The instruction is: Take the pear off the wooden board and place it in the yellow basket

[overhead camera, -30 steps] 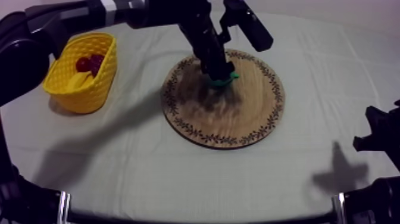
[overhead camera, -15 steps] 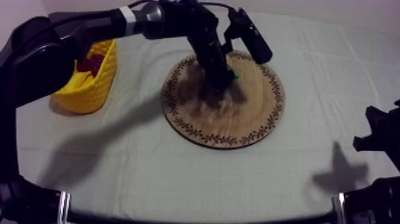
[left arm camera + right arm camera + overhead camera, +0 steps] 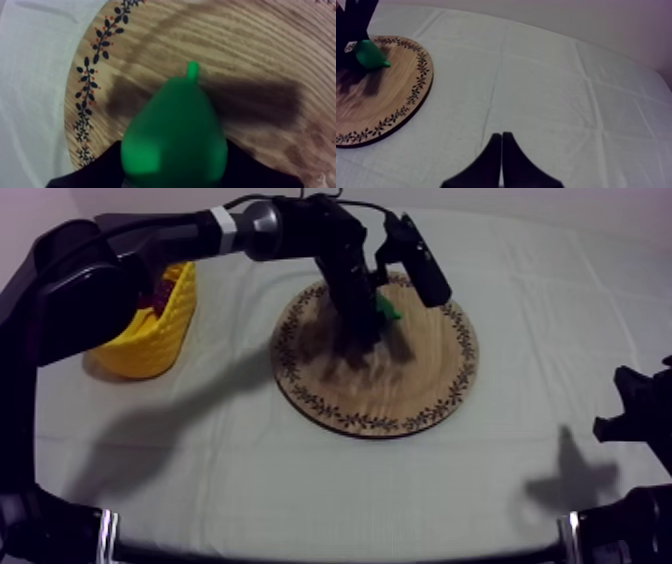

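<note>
The left end effector [image 3: 374, 320] was closing on the pear [image 3: 175, 135], stem pointing away from the wrist, over the wooden board [image 3: 420, 388] at frame centre. The yellow basket [image 3: 150, 328] lay well to its left. The right end effector [image 3: 501, 145] sat closed and empty.

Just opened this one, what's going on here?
The left arm stretches across to the wooden board, where the left claw is closing on the green pear, its stem pointing away from the claw. The pear is over the board, not yet in the yellow basket, which sits at the table's left side. The right claw is shut on nothing, low over the cloth at the right.
</note>
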